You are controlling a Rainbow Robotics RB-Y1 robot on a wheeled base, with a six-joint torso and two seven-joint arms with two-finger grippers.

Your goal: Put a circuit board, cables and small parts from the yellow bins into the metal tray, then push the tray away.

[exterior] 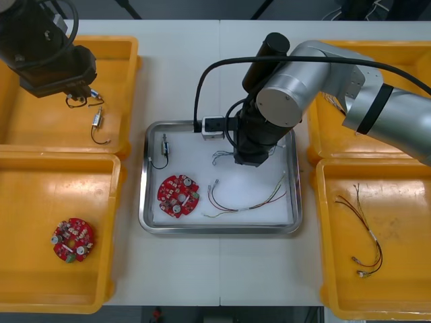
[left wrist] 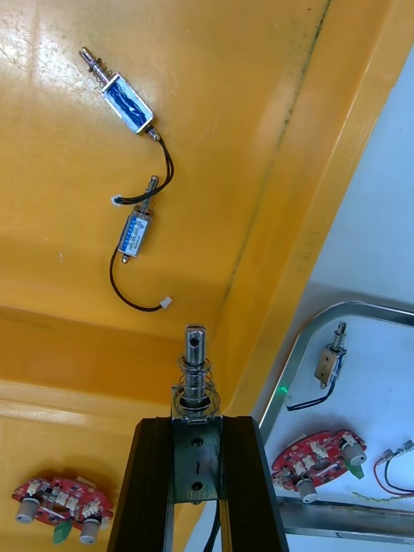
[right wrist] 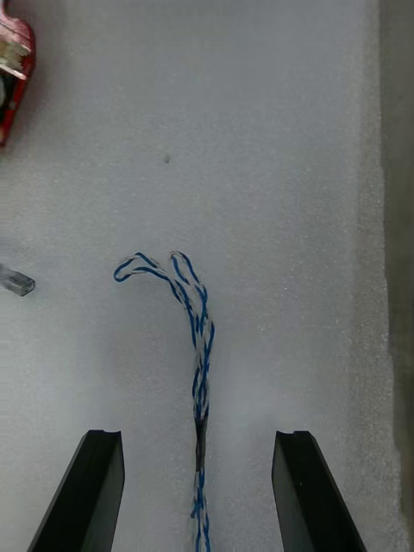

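My left gripper (exterior: pixel 79 94) hangs above the far left yellow bin (exterior: pixel 40 128), shut on a small metal part (left wrist: pixel 193 379) with a spring and pin; its fingers (left wrist: pixel 155 483) clamp the part's body. Two more small metal parts (left wrist: pixel 135 233) with black wires lie in that bin below. Over the metal tray (exterior: pixel 219 229), my right gripper (right wrist: pixel 197 435) stands open, and a twisted blue and white cable (right wrist: pixel 198 328) lies loose on the white inside between its fingers. In the tray also lie a red circuit board (exterior: pixel 178 196), a red and yellow cable (exterior: pixel 246 198) and a small metal part (exterior: pixel 163 149).
The near left bin (exterior: pixel 27 202) holds another circuit board (exterior: pixel 73 239). In the near right bin (exterior: pixel 404 269) lie red and yellow cables (exterior: pixel 363 232). My right arm covers much of the far right bin (exterior: pixel 323 145). Bare table lies in front of the tray.
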